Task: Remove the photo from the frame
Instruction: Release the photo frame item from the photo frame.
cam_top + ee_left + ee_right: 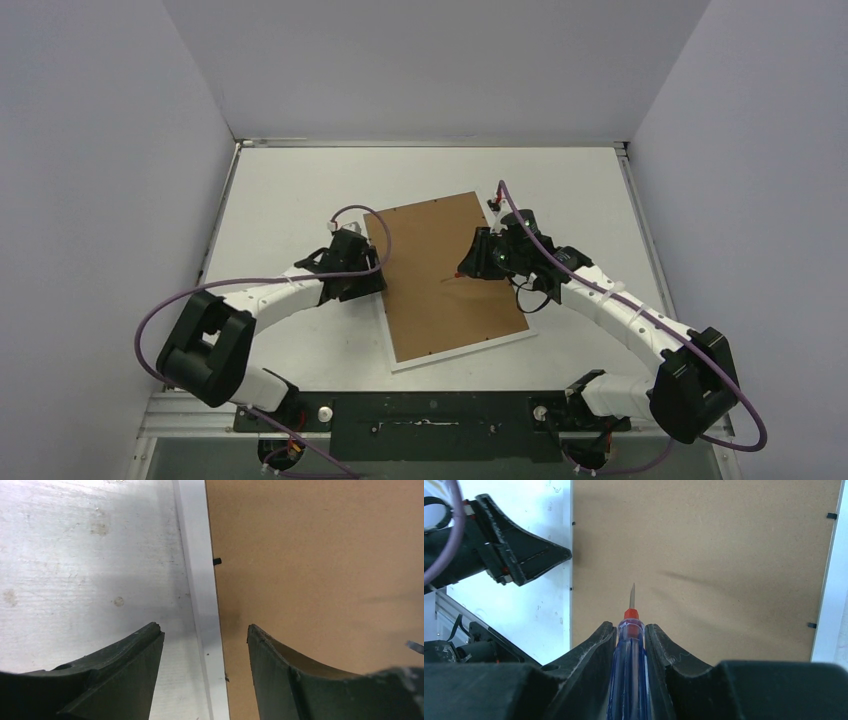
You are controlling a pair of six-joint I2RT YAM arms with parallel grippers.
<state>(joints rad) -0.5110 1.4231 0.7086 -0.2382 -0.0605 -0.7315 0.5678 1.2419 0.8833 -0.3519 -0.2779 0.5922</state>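
Nearest to the top camera, the 2 arm bases (600,392) sit side by side at the near edge of the white table (300,190); both arms bend inward over it.

In the middle of the table lies the frame (445,275), flat and a little turned, with its brown fibreboard back upward and a narrow white border visible along its left and near sides; the photo cannot be seen, because the brown back covers that side.

On the left side of the frame is the left gripper (205,630); its jaws stand well apart and hold nothing. 1 finger (125,665) is over the bare table and the other is over the brown back, so the white border strip (200,580) runs between them; whether the fingers touch anything cannot be told.

Over the right half of the frame is the right gripper (630,626); its jaws are closed tightly on the blue handle of the screwdriver (628,670). The red collar and thin metal tip of the tool point forward over the brown back; whether the tip touches the board cannot be told.

Small black clips (831,516) sit at the edges of the back, 1 of them just ahead of the left gripper.
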